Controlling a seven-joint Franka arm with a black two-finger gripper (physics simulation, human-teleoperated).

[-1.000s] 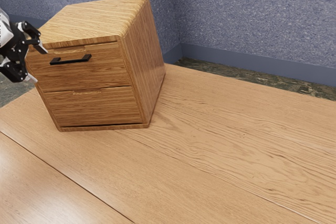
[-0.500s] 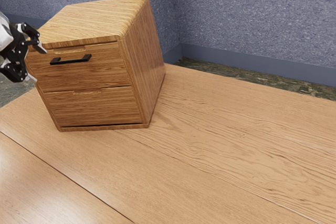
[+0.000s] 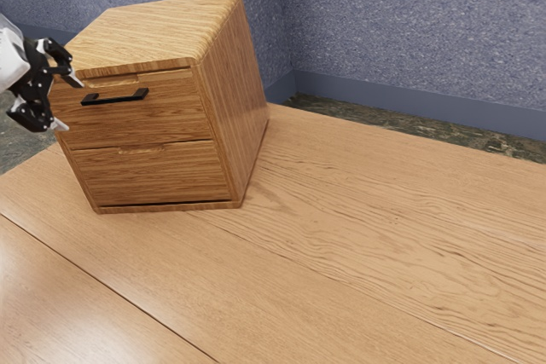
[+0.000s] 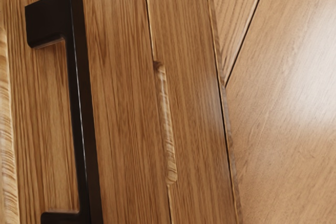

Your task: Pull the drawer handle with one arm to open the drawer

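Drawer handle point(image 3: 114, 97): slim black bar, lying level across the front of the upper drawer point(image 3: 171, 112), set toward that front's end on the exterior view's left. Front of the upper drawer sits flush with the face of the cabinet point(image 3: 230, 74); shut, as far as the exterior view tells. Light-grained wooden cabinet, two drawers stacked, standing on the wooden table point(image 3: 358, 236) in the exterior view's upper left, its front turned toward the lower left. Black gripper point(image 3: 68, 105) comes in at the exterior view's left edge, level with the upper drawer, just beside the handle's nearer end and apart from it. Its fingers point(image 3: 60, 59) are spread wide, one above the other, grasping nothing; the upper one lies against the sight of the drawer's top corner, the lower one near its bottom corner. Whether either tip touches the wood, cannot tell. Wrist view: handle runs lengthwise close ahead of the hand, standing off the drawer front on two short legs, bare wood showing between bar and front. Beside it the seam between the two fronts, then the lower drawer point(image 4: 194, 103), with a shallow carved groove point(image 4: 167, 129) along that seam. Table boards beyond the cabinet's base. Behind the cabinet, a blue-grey speckled wall point(image 3: 409, 23) with a darker skirting point(image 3: 426, 106), and a strip of dark mottled floor point(image 3: 444, 132) past the table's far edge.
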